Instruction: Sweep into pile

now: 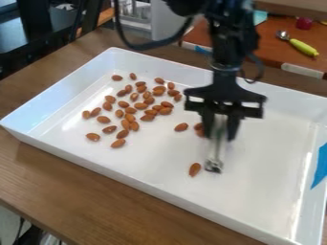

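Over the middle right of the white tray (pixel 262 165), my black gripper (pixel 220 134) hangs down, shut on a pale, narrow tool (pixel 217 152). The tool's dark lower end is at or just above the tray floor. Many brown almonds (pixel 140 105) lie loosely scattered over the tray's left and centre. A lone almond (pixel 195 169) lies just left of the tool's lower end. Another almond (pixel 181 127) sits left of the gripper, and one beside it is partly hidden behind the gripper.
Raised walls surround the tray, which stands on a brown wooden table (pixel 83 191). Blue tape (pixel 321 165) is on its right wall. Behind, on a reddish-brown surface, lie a spoon with a yellow-green handle (pixel 303 47) and a dark red object (pixel 304 23).
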Controlling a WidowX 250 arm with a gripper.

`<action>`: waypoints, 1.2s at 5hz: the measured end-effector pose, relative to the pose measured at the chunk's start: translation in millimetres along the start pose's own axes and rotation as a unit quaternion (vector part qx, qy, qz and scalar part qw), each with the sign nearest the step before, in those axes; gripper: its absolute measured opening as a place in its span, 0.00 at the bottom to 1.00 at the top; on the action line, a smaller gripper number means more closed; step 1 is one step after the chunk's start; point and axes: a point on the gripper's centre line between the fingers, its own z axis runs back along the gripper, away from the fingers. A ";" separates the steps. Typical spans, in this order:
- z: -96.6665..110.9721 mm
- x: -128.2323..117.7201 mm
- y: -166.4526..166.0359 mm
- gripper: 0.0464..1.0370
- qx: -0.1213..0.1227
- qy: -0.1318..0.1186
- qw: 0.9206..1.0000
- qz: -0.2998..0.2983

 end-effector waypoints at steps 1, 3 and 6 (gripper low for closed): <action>0.0 11.7 32.6 0.34 0.007 0.003 1.000 -0.021; -2.8 28.8 91.1 0.34 0.044 0.031 0.996 -0.073; 1.2 62.0 185.3 0.34 0.102 0.014 0.994 -0.045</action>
